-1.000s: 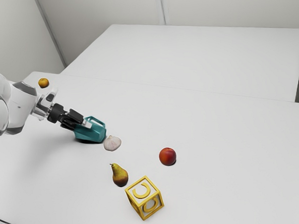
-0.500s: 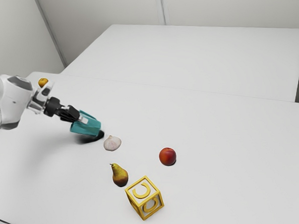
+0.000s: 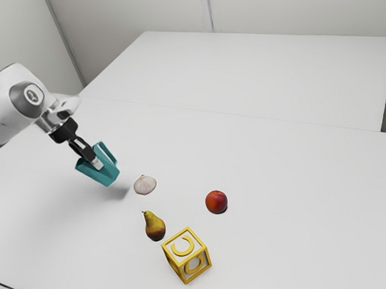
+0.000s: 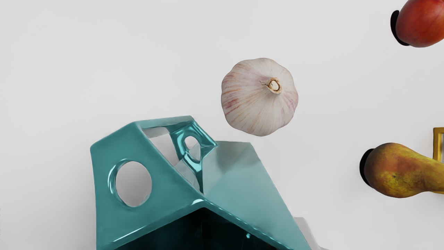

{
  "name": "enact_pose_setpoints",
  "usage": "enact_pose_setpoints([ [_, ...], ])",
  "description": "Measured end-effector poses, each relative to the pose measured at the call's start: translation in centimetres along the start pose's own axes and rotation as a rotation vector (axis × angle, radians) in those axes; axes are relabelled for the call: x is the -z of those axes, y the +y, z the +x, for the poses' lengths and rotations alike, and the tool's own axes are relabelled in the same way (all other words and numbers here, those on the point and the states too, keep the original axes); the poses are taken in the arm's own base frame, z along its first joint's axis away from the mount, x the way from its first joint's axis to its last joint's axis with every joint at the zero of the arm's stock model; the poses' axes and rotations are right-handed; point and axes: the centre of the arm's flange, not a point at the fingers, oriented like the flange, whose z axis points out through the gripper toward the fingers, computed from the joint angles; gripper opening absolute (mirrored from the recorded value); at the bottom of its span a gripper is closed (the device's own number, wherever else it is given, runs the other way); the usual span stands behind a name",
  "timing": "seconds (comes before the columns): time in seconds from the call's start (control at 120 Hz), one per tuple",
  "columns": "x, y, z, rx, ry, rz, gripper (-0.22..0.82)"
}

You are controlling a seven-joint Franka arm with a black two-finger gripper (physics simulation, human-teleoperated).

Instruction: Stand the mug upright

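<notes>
In the exterior view my gripper (image 3: 96,162) points down toward the exterior view's right, shut on the teal mug (image 3: 106,173). The mug hangs tilted just above the table, its handle on the upper side and a shadow beneath. Seen from the wrist, the angular mug (image 4: 236,173) has its dark opening toward the hand, with the handle off to one side. A pale tip of my gripper (image 4: 307,234) shows beside the mug's wall; the other is hidden behind the mug.
A garlic bulb (image 3: 145,184) lies closest to the mug. Farther off are a pear (image 3: 154,226), a yellow letter cube (image 3: 187,255) and a red fruit (image 3: 217,202), all on the white table (image 3: 294,174).
The mug has been lifted and tilted in my gripper, moving toward the exterior view's left, away from the garlic. My hand has swung to point more steeply down.
</notes>
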Motion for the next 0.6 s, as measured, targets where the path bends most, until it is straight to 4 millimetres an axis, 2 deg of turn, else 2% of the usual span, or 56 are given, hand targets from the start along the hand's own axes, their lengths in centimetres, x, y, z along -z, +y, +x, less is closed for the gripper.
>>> enact_pose_setpoints([
  [0.267,-3.3,4.1,3.0,-0.097,-0.193,0.198,-0.18],
  [0.6,-7.4,6.7,5.7,-0.121,-0.254,0.351,-0.18],
])
